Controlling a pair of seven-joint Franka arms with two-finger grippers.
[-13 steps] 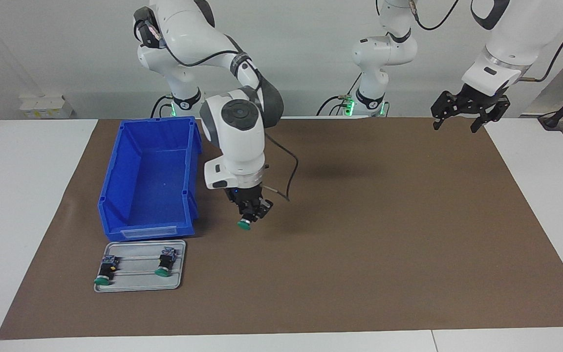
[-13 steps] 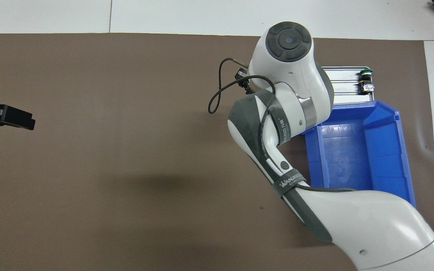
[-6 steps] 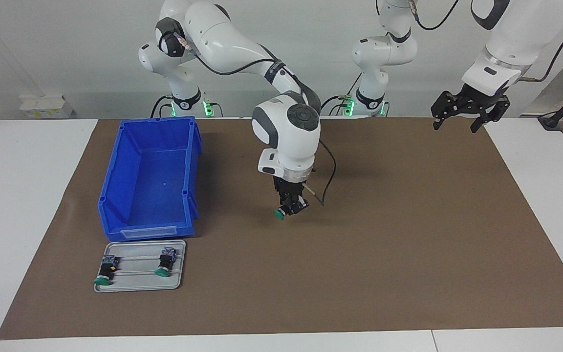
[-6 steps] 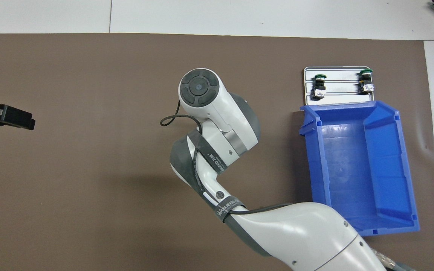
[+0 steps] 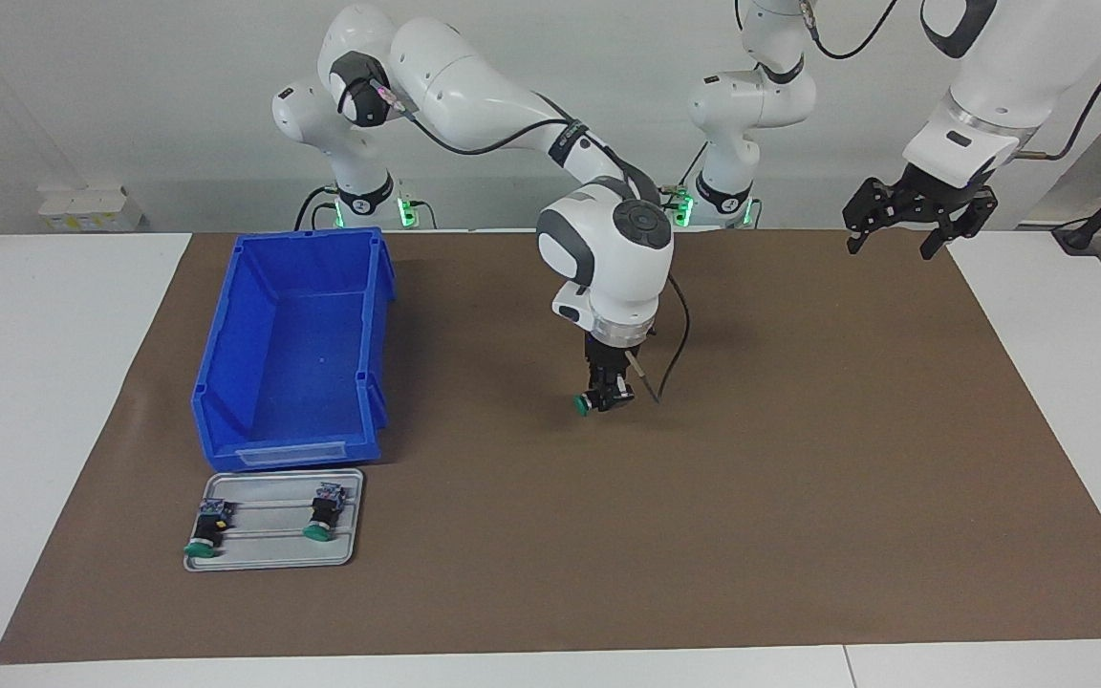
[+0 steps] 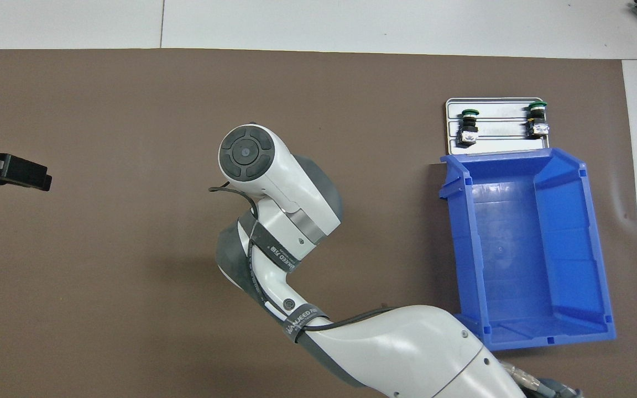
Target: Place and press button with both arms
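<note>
Facing view: the button sits clamped in the right gripper, its fingers closed on the black body so that the round green cap juts out sideways below and toward the right arm's end of the table. The button hangs just above the brown mat, over its middle region, and whether it touches the mat cannot be told. In the overhead view the right arm's wrist covers both gripper and button.

The mat covers most of the white table. Toward the right arm's end a blue bin stands on the mat with nothing in it. Just beside its end farther from the robots lies a small metal tray that holds two more buttons lying on their sides, green caps pointing away from the robots. A pale wall rises at the robots' end of the table.

The right arm reaches from its base out over the mat, elbow high, its forearm sloping down to a wrist that points the gripper straight down. The left arm waits raised above the mat's corner at its own end, and the left gripper hangs there with its fingers spread wide and nothing between them.
</note>
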